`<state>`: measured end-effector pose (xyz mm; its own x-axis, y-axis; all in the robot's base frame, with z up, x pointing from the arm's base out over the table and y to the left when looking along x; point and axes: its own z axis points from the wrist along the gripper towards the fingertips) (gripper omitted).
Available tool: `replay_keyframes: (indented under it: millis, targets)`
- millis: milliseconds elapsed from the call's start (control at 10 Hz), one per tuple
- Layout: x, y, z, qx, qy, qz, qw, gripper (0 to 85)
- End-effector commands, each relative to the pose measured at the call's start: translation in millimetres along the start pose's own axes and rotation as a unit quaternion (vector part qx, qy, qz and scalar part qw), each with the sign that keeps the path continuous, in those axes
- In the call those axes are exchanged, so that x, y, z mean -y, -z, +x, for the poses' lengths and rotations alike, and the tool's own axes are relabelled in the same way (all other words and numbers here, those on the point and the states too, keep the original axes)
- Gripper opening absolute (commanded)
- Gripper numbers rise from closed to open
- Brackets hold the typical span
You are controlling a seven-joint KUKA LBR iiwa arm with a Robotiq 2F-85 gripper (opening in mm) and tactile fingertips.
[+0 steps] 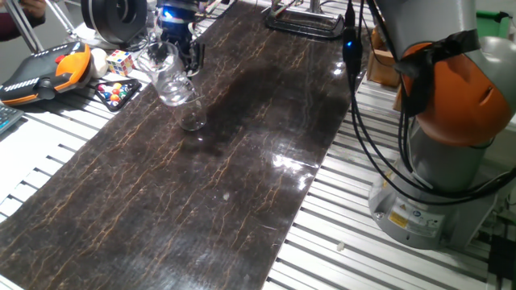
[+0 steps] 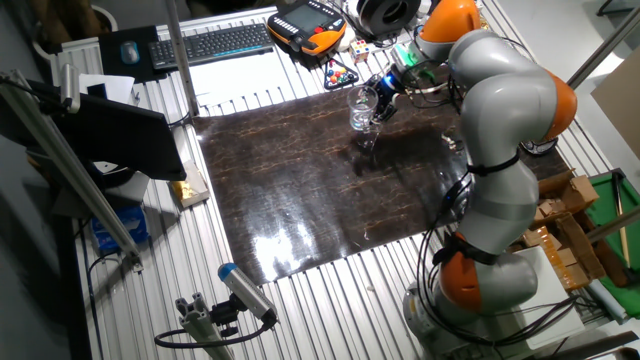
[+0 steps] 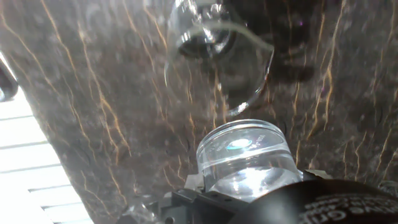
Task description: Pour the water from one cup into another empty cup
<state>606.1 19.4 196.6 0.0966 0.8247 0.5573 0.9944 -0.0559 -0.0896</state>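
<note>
My gripper (image 1: 179,47) is shut on the larger clear glass cup (image 1: 169,76) and holds it tilted above the dark mat (image 1: 201,209). Its base points down toward the smaller, narrower glass cup (image 1: 192,119), which stands upright on the mat just below. In the other fixed view the gripper (image 2: 384,92) holds the larger cup (image 2: 361,108) over the smaller cup (image 2: 368,140). In the hand view the held cup's base (image 3: 245,155) is close. Its rim opens upward, away from the smaller cup (image 3: 202,37). I cannot make out the water.
Left of the mat lie an orange teach pendant (image 1: 48,68), a Rubik's cube (image 1: 119,61) and a tray of coloured balls (image 1: 117,90). A black frame (image 1: 302,20) stands at the mat's far end. The arm's base (image 1: 451,161) and cables (image 1: 367,145) are at the right.
</note>
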Motion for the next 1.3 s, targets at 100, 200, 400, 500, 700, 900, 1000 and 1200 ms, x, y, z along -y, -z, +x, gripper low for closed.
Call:
replay_keyframes:
  millis: [100, 200, 400, 500, 700, 900, 1000, 1200]
  targets:
    - [-1.3, 14.8, -16.3, 0.002, 0.002, 0.000, 1.000, 0.7]
    - [-1.8, 21.2, -22.1, 0.006, 0.003, 0.000, 1.000, 0.7]
    - [-3.6, 33.0, -33.6, 0.016, 0.001, 0.001, 1.000, 0.7]
    - [-3.8, 36.0, -40.0, 0.018, 0.000, 0.000, 1.000, 0.7]
    - [-3.1, 38.8, -52.3, 0.018, 0.002, -0.003, 1.000, 0.7]
    - [-2.9, 45.3, -60.6, 0.021, -0.002, -0.001, 1.000, 0.7]
    - [-2.6, 47.7, -63.8, 0.023, -0.003, -0.002, 1.000, 0.7]
    - [-2.4, 50.7, -69.0, 0.023, -0.005, -0.002, 1.000, 0.7]
